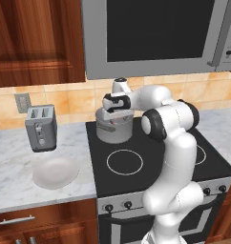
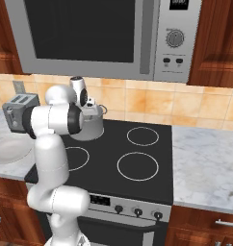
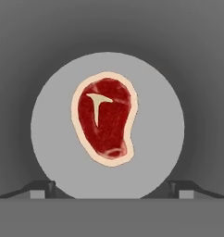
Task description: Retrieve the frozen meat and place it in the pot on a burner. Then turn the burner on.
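My gripper (image 3: pixel 112 187) hangs straight above the pot (image 1: pixel 114 127), its two dark fingertips (image 3: pixel 39 187) spread wide apart at either side of the hand view and pinching nothing. Looking down between them, I see the frozen meat (image 3: pixel 105 119) lying flat on the pot's pale grey floor, a little off centre, red in the middle with a tan fatty rim and a small T-shaped bone mark, clear of the fingertips and of the pot's dark inner wall all round. From the left base view the pot stands on the rear left burner of the black stovetop (image 1: pixel 179 167), with my wrist directly over its mouth and a short handle showing on its side. The front left burner ring (image 1: pixel 124 162) in front of it is bare. To the left, on the marble tabletop (image 1: pixel 12 171), a grey two-slot toaster (image 1: pixel 41 127) stands near the wall and a round white plate (image 1: pixel 54 172) lies in front of it. A microwave (image 2: pixel 104 36) is mounted above the stove, and a row of dark knobs (image 2: pixel 137 210) runs along the stove's front edge.
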